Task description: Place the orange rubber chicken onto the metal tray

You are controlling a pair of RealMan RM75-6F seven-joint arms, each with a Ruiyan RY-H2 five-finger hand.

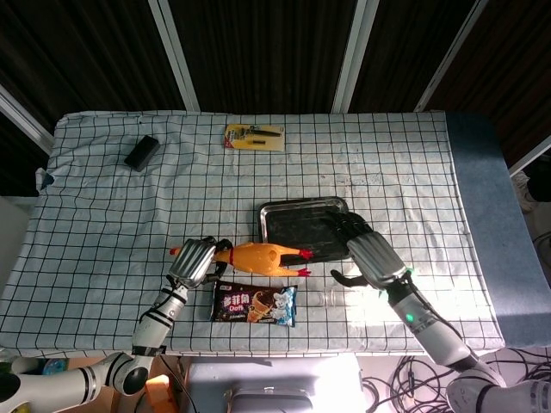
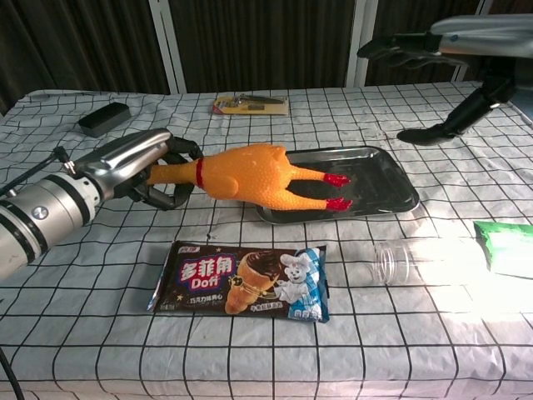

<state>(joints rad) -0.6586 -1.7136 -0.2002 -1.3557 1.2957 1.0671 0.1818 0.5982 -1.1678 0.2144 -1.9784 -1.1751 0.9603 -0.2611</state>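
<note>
My left hand [image 1: 195, 261] [image 2: 137, 167] grips the orange rubber chicken [image 1: 258, 257] [image 2: 254, 172] by its head and neck. The chicken is held level above the table, and its red feet [image 2: 336, 190] reach over the left part of the metal tray [image 1: 284, 213] [image 2: 391, 190]. My right hand [image 1: 366, 249] [image 2: 441, 43] is raised above the tray's right side with its fingers spread and nothing in it. In the head view it hides the tray's lower right corner.
A chocolate cone snack packet [image 1: 255, 304] [image 2: 241, 280] lies in front of the chicken. A clear plastic cup [image 2: 396, 261] lies on its side beside a green packet [image 2: 505, 247]. A yellow card with tools [image 1: 255, 137] and a black block [image 1: 141, 151] sit at the back.
</note>
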